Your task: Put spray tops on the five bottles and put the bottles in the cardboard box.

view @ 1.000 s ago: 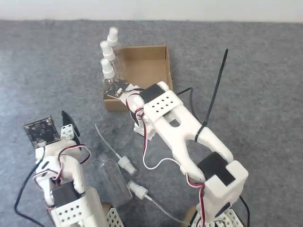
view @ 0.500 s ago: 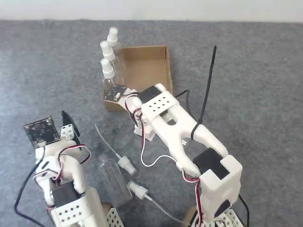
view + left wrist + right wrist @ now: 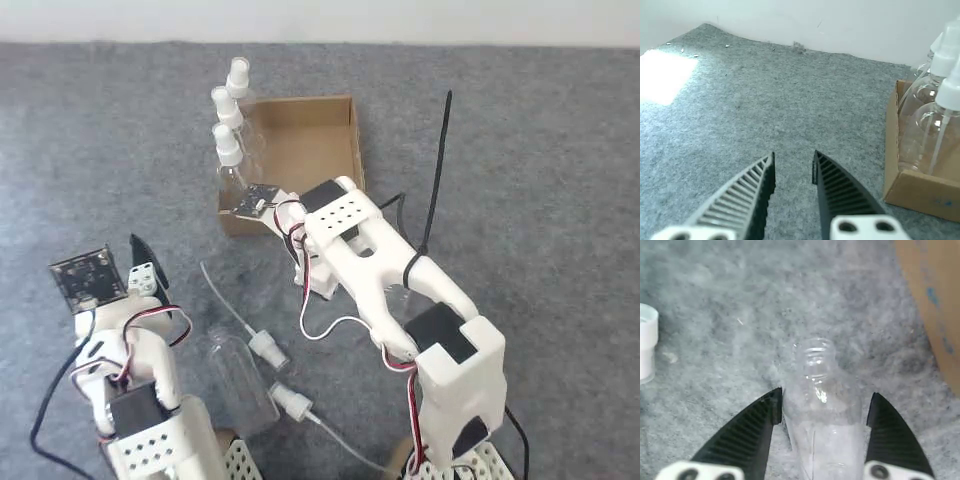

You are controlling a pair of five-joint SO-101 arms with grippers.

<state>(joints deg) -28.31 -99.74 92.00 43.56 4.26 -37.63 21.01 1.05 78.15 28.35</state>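
The cardboard box (image 3: pixel 305 140) sits on the grey carpet (image 3: pixel 520 150). Three capped bottles (image 3: pixel 226 112) stand upright in a row along one side wall inside it, spray heads up.

A fourth bottle (image 3: pixel 822 410), with no top, lies on the carpet just outside the box. Its long axis runs roughly alongside the box wall, and its open neck points away from the right gripper (image 3: pixel 826 395). That gripper is spread wide with one jaw on either side of the bottle's body, not clamped on it.

A fifth bottle (image 3: pixel 242 382) lies on its side farther from the box, slanting, also without a top. I cannot tell which end is its neck.

Two loose spray tops (image 3: pixel 268 348) (image 3: pixel 291 401) lie beside that bottle. The dip tube of the one nearer the box runs towards the box, and the other's trails away from it.

The left gripper (image 3: pixel 793 162) hangs over the carpet well apart from the box, its jaws parted by a narrow gap and holding nothing.
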